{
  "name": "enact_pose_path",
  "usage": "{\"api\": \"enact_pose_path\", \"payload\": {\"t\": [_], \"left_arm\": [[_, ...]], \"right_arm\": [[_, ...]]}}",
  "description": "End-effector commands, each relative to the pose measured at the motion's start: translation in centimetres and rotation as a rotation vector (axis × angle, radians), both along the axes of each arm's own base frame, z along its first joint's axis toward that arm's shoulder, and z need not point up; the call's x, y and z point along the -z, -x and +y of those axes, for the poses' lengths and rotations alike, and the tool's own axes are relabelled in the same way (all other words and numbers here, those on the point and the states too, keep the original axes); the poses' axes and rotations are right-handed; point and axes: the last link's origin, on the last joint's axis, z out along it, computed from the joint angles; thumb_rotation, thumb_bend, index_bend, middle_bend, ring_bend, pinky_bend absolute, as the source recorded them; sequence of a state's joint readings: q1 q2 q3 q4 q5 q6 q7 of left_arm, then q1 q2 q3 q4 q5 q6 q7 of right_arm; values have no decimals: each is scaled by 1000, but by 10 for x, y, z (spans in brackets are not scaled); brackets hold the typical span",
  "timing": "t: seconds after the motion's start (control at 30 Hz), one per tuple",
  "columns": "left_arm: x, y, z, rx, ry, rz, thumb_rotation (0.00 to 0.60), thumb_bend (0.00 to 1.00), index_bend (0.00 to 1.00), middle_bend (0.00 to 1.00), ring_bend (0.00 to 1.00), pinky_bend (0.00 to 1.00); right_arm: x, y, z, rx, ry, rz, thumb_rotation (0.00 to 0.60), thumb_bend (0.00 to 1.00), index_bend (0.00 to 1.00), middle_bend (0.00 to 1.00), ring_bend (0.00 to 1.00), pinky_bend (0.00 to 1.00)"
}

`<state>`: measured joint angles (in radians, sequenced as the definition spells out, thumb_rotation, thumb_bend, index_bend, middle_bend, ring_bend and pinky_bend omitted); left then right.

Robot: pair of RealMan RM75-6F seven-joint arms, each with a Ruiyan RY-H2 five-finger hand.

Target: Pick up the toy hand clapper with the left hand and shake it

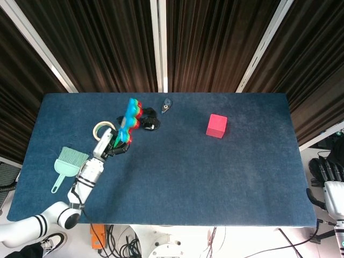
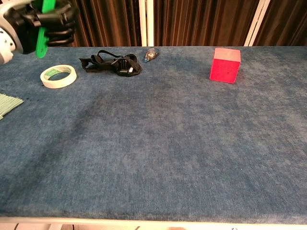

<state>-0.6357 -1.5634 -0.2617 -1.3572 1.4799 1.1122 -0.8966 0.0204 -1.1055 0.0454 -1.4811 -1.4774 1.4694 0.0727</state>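
**Clapper raised upright in the left hand's grip**

Head view: the left hand (image 1: 110, 144) grasps the toy hand clapper (image 1: 130, 116) by its handle, with the blue palm end standing above and beyond the fingers, clear of the table (image 1: 226, 177). The right hand (image 1: 325, 171) hangs off the table's right side, its state unclear.

Chest view: only the green handle (image 2: 42, 34) shows, running nearly upright through the clenched fingers (image 2: 56, 23), so a shake would likely swing along that axis

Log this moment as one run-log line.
phase: shake | left hand: grips toy hand clapper by green handle, raised off table | right hand: idle beside table
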Motion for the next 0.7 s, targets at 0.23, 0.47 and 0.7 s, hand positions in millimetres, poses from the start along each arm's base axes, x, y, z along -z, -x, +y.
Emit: {"api": "enact_pose_path", "payload": {"t": [0.23, 0.47, 0.7], "left_arm": [[48, 23, -22, 681, -484, 969, 600, 814, 1000, 1000, 1000, 1000], [48, 19, -20, 508, -338, 795, 600, 812, 1000, 1000, 1000, 1000], [48, 9, -19, 265, -83, 597, 600, 797, 1000, 1000, 1000, 1000]], "right_arm": [[-2, -2, 0, -11, 3, 2, 600, 280, 0, 0, 0, 0], [-2, -1, 0, -7, 3, 0, 600, 280, 0, 0, 0, 0], [-1, -1, 0, -7, 0, -1, 600, 280, 0, 0, 0, 0]]}}
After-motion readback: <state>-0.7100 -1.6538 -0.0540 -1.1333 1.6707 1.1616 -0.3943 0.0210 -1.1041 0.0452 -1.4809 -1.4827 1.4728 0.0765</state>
